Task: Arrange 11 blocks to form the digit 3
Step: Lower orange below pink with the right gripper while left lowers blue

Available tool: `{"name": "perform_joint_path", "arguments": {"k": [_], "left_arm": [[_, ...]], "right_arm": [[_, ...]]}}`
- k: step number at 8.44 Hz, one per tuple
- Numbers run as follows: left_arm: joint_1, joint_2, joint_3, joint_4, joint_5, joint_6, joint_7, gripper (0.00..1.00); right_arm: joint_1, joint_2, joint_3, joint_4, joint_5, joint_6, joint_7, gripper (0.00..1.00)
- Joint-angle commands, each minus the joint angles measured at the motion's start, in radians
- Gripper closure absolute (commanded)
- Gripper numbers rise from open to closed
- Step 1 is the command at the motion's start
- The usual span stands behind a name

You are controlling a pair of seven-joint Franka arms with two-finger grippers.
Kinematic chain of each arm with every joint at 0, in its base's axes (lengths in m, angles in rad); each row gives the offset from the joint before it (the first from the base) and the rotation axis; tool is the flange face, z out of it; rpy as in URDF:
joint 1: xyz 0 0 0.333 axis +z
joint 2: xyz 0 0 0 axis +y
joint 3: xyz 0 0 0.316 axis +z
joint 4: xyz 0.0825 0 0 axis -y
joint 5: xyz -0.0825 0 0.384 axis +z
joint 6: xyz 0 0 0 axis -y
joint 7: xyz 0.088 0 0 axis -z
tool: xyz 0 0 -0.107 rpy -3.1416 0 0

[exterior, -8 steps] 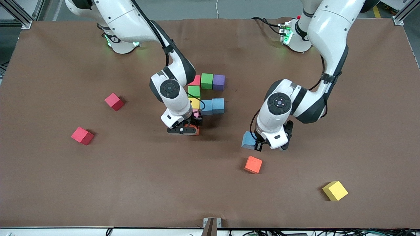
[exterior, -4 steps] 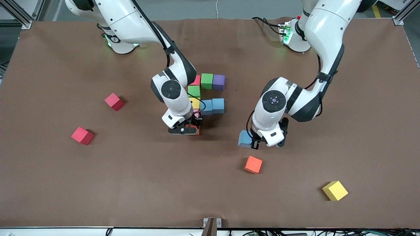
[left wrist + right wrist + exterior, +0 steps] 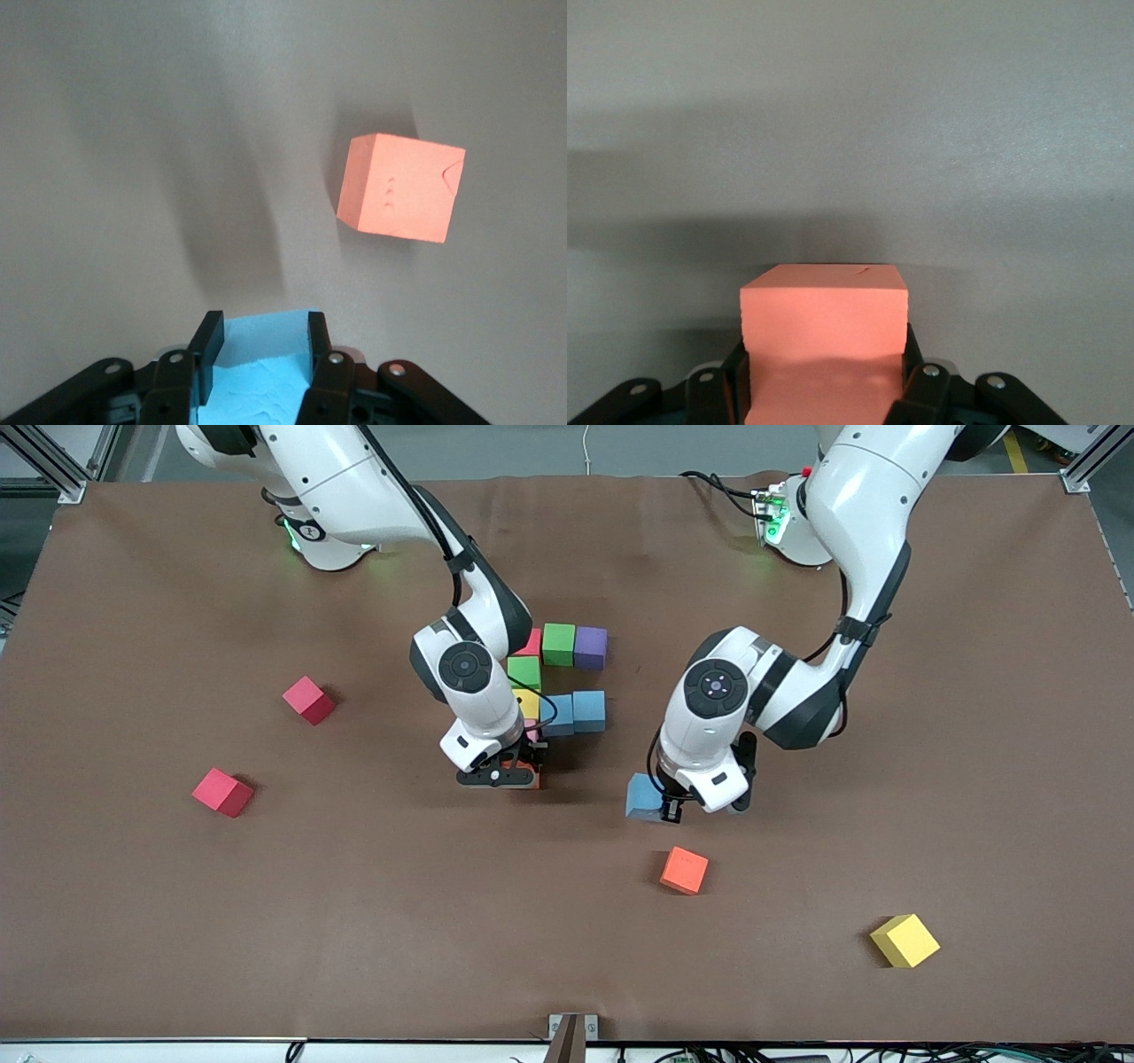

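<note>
My left gripper [image 3: 663, 804] is shut on a light blue block [image 3: 644, 796], which shows between its fingers in the left wrist view [image 3: 266, 350]. It holds the block over bare table to one side of a loose orange block [image 3: 684, 870], also in the left wrist view [image 3: 403, 188]. My right gripper [image 3: 509, 776] is shut on another orange block [image 3: 531, 778], seen close in the right wrist view [image 3: 824, 319]. It holds this block low at the near end of the block figure, beside a mostly hidden pink block [image 3: 532, 734]. The figure also holds a red-pink [image 3: 531, 642], green [image 3: 558, 644], purple [image 3: 591, 647], green [image 3: 524, 672], yellow [image 3: 526, 704] and two light blue blocks [image 3: 574, 713].
Two red blocks [image 3: 308, 699] [image 3: 222, 792] lie toward the right arm's end of the table. A yellow block [image 3: 904, 940] lies near the front edge toward the left arm's end. The brown mat [image 3: 354, 921] covers the table.
My left gripper has carried the light blue block toward the block figure, away from the loose orange block. My right gripper has hardly moved.
</note>
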Motion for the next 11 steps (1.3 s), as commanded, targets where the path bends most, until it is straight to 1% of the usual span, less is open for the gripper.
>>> {"name": "perform_joint_path", "arguments": {"k": [1,2,3,4,6,8,11], "left_arm": [[-0.026,0.02,0.005,0.033,-0.025,-0.02,-0.014,0.63],[-0.035,0.026,0.005,0.048,-0.027,-0.02,-0.014,0.63],[-0.037,0.028,0.005,0.053,-0.027,-0.02,-0.014,0.63],[-0.037,0.028,0.005,0.051,-0.026,-0.02,-0.014,0.63],[-0.04,0.028,0.005,0.053,-0.027,-0.02,-0.014,0.63],[-0.049,0.032,0.005,0.065,-0.03,-0.02,-0.017,0.63],[-0.073,0.034,0.005,0.065,-0.052,-0.02,-0.017,0.63]], "right_arm": [[0.011,0.011,-0.011,0.008,-0.004,0.006,0.022,0.79],[0.011,0.013,-0.011,0.01,-0.004,0.008,0.022,0.76],[0.011,0.013,-0.011,0.01,-0.004,0.008,0.022,0.68],[0.011,0.014,-0.011,0.01,-0.006,0.009,0.022,0.5],[0.011,0.014,-0.011,0.008,-0.013,0.023,0.022,0.33],[0.011,0.014,-0.011,0.008,-0.013,0.023,0.02,0.25],[0.011,0.014,-0.011,0.007,-0.013,0.023,0.02,0.15]]}}
